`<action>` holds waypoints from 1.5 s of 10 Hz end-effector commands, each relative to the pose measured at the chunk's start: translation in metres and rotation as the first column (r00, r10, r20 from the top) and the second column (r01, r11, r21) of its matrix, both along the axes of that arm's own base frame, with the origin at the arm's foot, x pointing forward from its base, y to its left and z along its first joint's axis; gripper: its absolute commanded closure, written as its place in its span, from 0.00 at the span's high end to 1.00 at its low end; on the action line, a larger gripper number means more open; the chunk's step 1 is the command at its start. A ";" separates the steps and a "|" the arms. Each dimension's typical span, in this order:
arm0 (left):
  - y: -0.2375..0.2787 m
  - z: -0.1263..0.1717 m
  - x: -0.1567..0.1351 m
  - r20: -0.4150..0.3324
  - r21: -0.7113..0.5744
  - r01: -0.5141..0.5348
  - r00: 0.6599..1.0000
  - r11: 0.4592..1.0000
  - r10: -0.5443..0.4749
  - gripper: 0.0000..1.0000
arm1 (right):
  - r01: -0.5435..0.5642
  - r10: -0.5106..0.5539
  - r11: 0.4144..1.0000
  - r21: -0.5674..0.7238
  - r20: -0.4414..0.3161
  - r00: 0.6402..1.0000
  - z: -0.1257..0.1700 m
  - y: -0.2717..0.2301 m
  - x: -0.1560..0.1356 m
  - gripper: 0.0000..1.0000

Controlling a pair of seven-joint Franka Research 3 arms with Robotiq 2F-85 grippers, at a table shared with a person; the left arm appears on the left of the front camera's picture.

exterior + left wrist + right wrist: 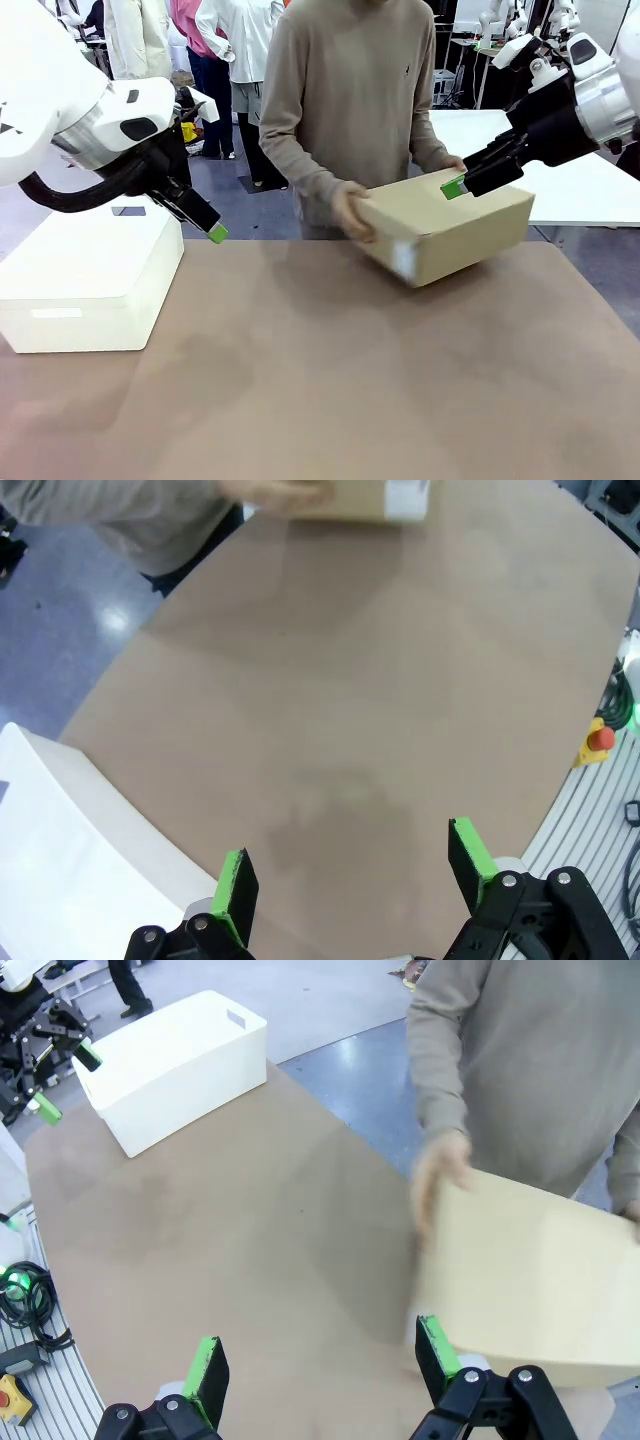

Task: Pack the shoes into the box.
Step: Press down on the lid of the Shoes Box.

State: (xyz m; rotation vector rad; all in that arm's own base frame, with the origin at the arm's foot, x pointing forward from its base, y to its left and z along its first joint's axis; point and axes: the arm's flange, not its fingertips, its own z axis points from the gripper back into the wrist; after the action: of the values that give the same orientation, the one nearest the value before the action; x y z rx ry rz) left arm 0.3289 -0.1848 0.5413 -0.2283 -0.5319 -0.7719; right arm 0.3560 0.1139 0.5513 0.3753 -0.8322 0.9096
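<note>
Tan cardboard, the closed box (445, 230) is held tilted in both of a person's hands (350, 212) just above the far edge of the brown surface (320, 380), toward its far right corner. The person stands at that far edge in a beige sweater. The right tool (455, 186) hangs in the air at the box's top, jaws wide and holding nothing; from the right wrist view one green pad (437, 1345) sits close against the box's lower edge (540, 1280). The left tool (215, 233) hovers over the far left part of the surface, jaws wide and empty. A white plastic bin (90, 280) stands upright at the left edge, beneath the left arm
</note>
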 end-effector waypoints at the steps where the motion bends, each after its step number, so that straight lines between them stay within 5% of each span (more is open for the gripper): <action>1: 0.002 0.000 -0.001 -0.004 0.011 -0.008 1.000 1.000 0.008 1.00 | 0.021 -0.021 1.000 -0.003 -0.005 1.000 -0.001 0.001 -0.001 1.00; 15: 0.002 0.000 -0.001 -0.004 0.011 -0.008 1.000 1.000 0.008 1.00 | 0.021 -0.021 1.000 -0.003 -0.005 1.000 -0.001 0.001 -0.001 1.00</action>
State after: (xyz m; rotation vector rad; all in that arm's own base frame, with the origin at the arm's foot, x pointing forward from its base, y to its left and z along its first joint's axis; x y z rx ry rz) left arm 0.3292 -0.1841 0.5414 -0.2285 -0.5320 -0.7706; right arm 0.3560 0.1139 0.5513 0.3754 -0.8322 0.9095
